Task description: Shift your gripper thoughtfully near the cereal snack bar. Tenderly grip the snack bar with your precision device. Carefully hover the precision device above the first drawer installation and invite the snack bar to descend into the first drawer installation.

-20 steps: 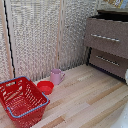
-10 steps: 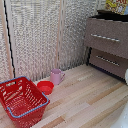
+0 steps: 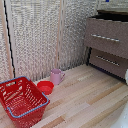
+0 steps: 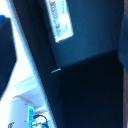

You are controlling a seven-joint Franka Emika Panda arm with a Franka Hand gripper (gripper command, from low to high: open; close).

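From where I stand, the top drawer point(image 3: 107, 36) of the dark cabinet point(image 3: 116, 26) looks pulled out, but no snack bar shows, so I cannot tell how far things are. The gripper's fingers are open, how far unknown. 1 pink mug point(image 3: 56, 76), 1 red bowl point(image 3: 45, 87) and 1 red basket point(image 3: 21, 101) sit well away from the cabinet, blocking nothing.

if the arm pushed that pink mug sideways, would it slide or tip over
Probably slide: the pink mug stands upright on smooth wooden floor and looks squat. A high push might tip it. It could catch the red bowl close beside it.
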